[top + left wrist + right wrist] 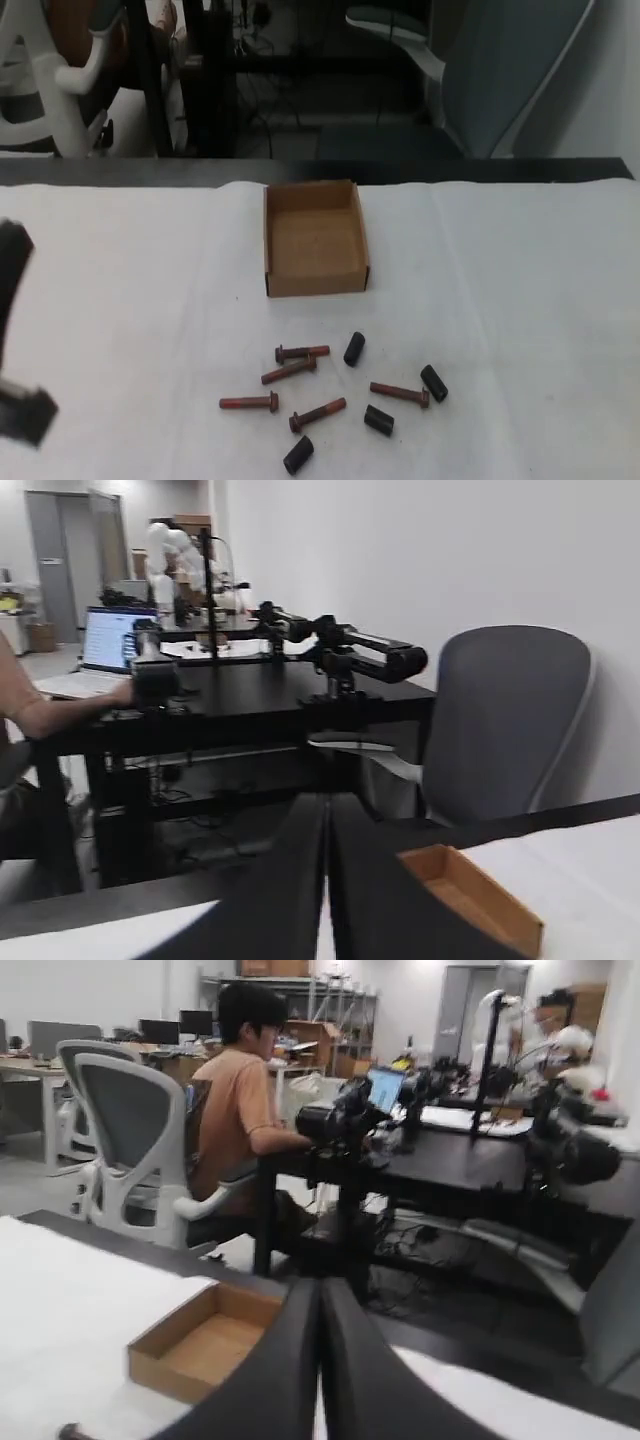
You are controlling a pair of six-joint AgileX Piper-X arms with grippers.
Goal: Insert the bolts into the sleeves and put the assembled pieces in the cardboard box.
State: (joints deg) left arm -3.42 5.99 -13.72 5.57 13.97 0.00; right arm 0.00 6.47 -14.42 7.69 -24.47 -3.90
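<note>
Black sleeves (297, 454) and rusty bolts (318, 414) lie near cardboard box (315, 281).

Soft, even light falls from above. The white cloth (520, 300) is bright but has no glare. The box (315, 240) and bolts (300, 352) make only small, faint shadows. Past the cloth, at 12 o'clock, it is dim. An arm (14, 270) at 9 o'clock looks smeared. In the left wrist view a laptop (108, 640) glows at 9 o'clock and the wall (400, 550) is bright.
</note>
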